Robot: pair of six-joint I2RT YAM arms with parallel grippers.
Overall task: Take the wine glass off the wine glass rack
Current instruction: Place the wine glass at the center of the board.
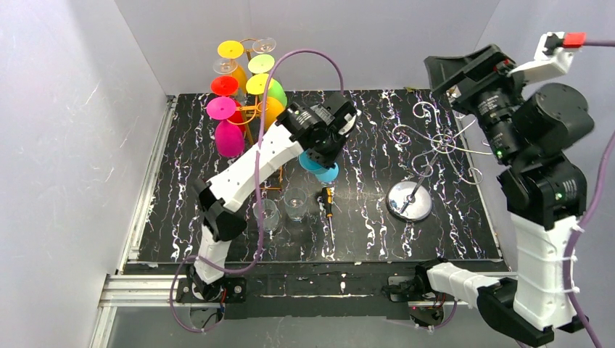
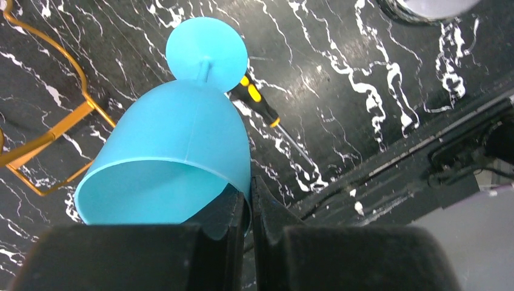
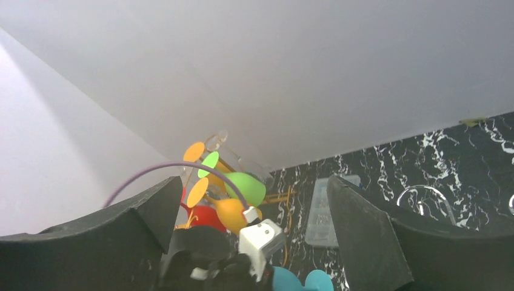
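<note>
Two arms, left gripper (image 2: 250, 206) pinching blue wine glass (image 2: 182, 139) rim, seemingly mid-air, right gripper (image 3: 254, 203) raised, gaping.

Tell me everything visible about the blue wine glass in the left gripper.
The blue wine glass looks like opaque turquoise plastic: wide bowl, short stem, round flat foot. It seems empty and undamaged. The left gripper is shut on its rim, one finger inside the bowl. It is tilted, foot pointing down toward the table, off the gold rack.
</note>
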